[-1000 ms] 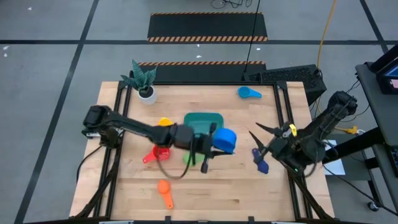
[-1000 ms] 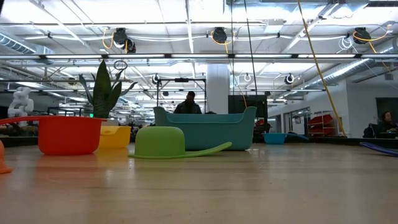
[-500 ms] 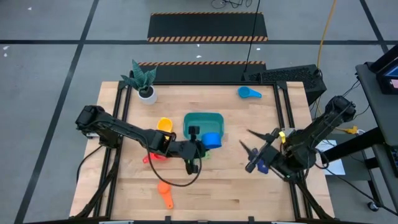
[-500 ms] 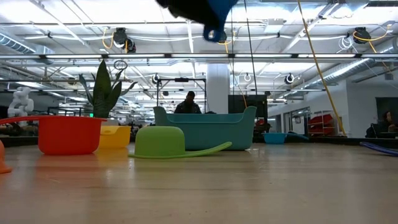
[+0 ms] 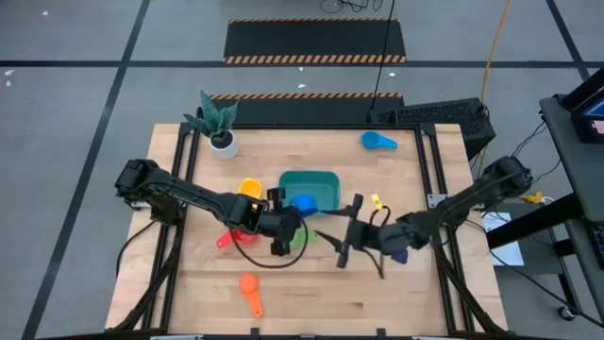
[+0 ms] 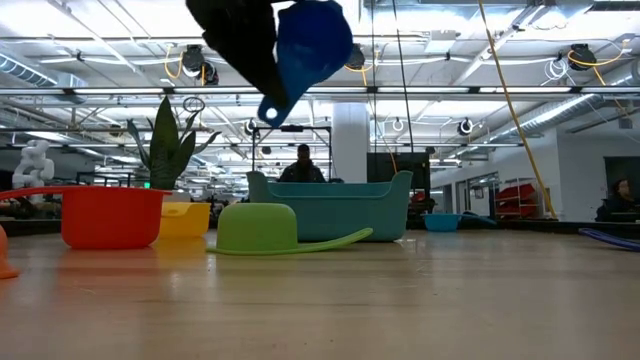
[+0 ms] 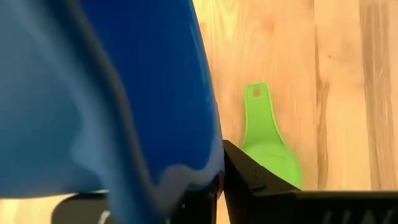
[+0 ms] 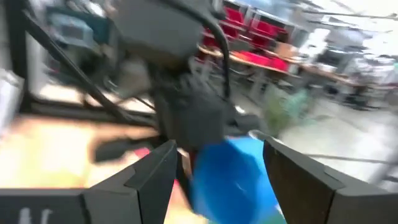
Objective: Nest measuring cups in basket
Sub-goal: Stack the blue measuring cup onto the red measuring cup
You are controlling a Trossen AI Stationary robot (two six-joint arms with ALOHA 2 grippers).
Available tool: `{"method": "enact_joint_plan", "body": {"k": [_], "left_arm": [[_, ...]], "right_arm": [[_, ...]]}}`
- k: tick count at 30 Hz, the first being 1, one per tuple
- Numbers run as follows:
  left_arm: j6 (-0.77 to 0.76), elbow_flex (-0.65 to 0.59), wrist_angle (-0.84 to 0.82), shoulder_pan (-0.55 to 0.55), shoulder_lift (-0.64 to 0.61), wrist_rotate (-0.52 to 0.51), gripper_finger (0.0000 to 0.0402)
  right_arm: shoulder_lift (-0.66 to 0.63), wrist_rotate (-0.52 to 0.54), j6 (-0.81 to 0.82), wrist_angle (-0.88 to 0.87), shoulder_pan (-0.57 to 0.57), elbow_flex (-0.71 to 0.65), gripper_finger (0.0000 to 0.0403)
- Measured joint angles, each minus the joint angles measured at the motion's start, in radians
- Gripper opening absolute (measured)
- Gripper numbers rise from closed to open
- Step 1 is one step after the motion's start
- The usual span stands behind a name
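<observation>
Dark blue cup in my left gripper, above the basket's near edge.

My left gripper [image 5: 283, 215] is clamped on the dark blue measuring cup [image 5: 303, 203], held in the air over the near left corner of the teal basket [image 5: 326, 183]. My right gripper [image 5: 351, 229] is spread wide, empty, just right of the basket. On the bench [image 5: 311, 293] the green cup [image 6: 258, 228] lies in front of the basket, the red cup [image 6: 110, 216] and yellow cup [image 5: 249, 189] left of it; the orange cup [image 5: 250, 288] lies nearer the front, and the light blue cup [image 5: 377, 141] lies far back.

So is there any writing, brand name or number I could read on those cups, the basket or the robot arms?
None can be read.
The dark blue cup held by the left gripper, the green cup, the red cup and the teal basket show plain surfaces.
The arms show no legible marking.
</observation>
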Motion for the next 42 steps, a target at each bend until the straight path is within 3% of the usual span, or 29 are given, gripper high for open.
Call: {"method": "enact_joint_plan", "body": {"k": [9, 18, 24, 31, 34, 42], "left_arm": [[-0.029, 0.0, -0.011, 0.013, 0.0, 0.005, 0.0006], [-0.013, 0.0, -0.003, 0.014, 0.001, 0.018, 0.0008], [0.0, 0.0, 0.037, 0.015, 0.001, 0.018, 0.0015], [-0.01, 0.0, 0.041, 0.017, 0.001, 0.015, 0.0007], [-0.027, 0.0, 0.059, 0.023, 0.001, 0.01, 0.0028], [-0.004, 0.0, 0.136, 0.008, 0.002, -0.013, 0.0107]], "right_arm": [[0.094, 0.05, -0.008, -0.054, -0.073, 0.0, 0.0239], [0.116, 0.074, -0.112, 0.009, -0.087, 0.0, 0.0224], [0.116, 0.075, -0.124, 0.003, -0.109, 0.0, 0.0168], [0.116, 0.081, -0.168, 0.016, -0.127, 0.0, 0.0064], [0.116, 0.101, -0.18, 0.017, -0.129, 0.0, 0.002], [0.108, 0.235, -0.263, 0.004, -0.117, -0.001, 0.0003]]}}
